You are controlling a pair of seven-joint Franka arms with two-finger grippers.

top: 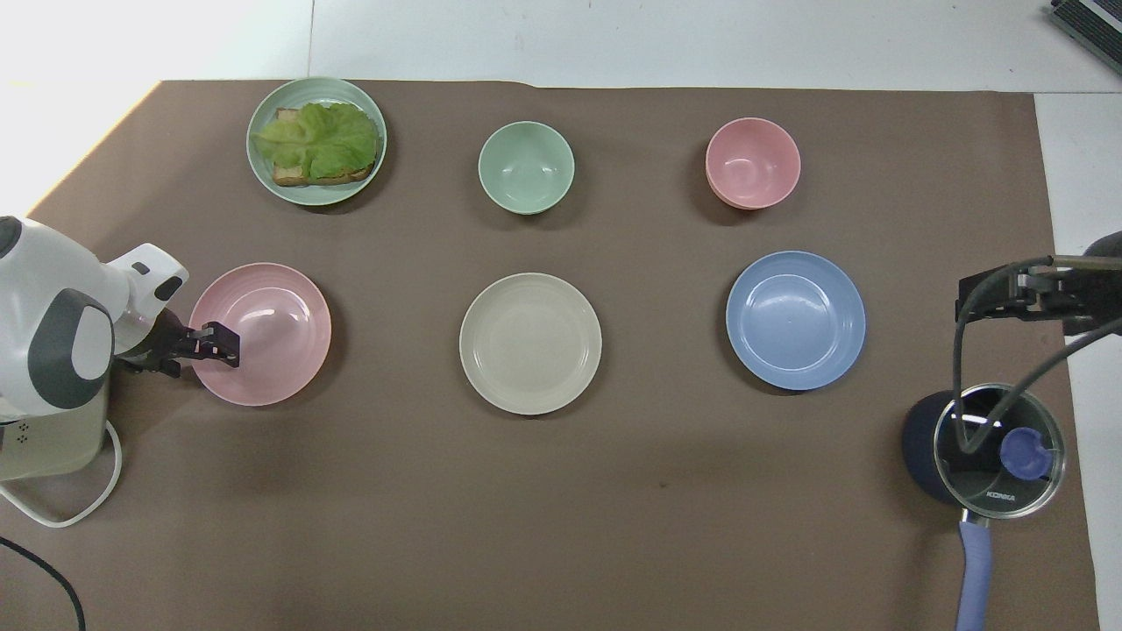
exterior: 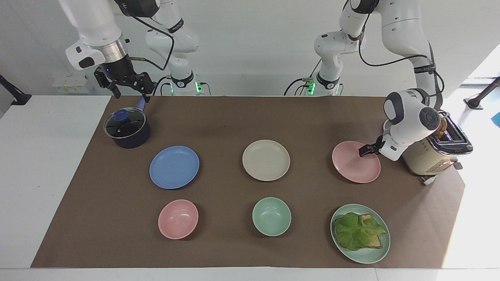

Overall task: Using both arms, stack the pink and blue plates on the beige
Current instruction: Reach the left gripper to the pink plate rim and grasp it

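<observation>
Brown matting [exterior: 234, 117] covers the white table; on it, in one row, lie the blue plate [exterior: 174, 167] toward the right arm's end, the beige plate [exterior: 266, 160] in the middle and the pink plate [exterior: 356, 161] toward the left arm's end, none stacked; the left gripper [exterior: 364, 150] is at the pink plate's rim on the side toward the toaster [exterior: 429, 154], whether its fingers clamp the rim cannot be told; the right gripper [exterior: 125, 88] hangs with fingers spread over the table's edge beside the lidded saucepan [exterior: 127, 128], holding nothing; farther from the robots stand a pink bowl [exterior: 178, 219], a green bowl [exterior: 271, 216] and a green plate [exterior: 381, 249] carrying lettuce on toast.
</observation>
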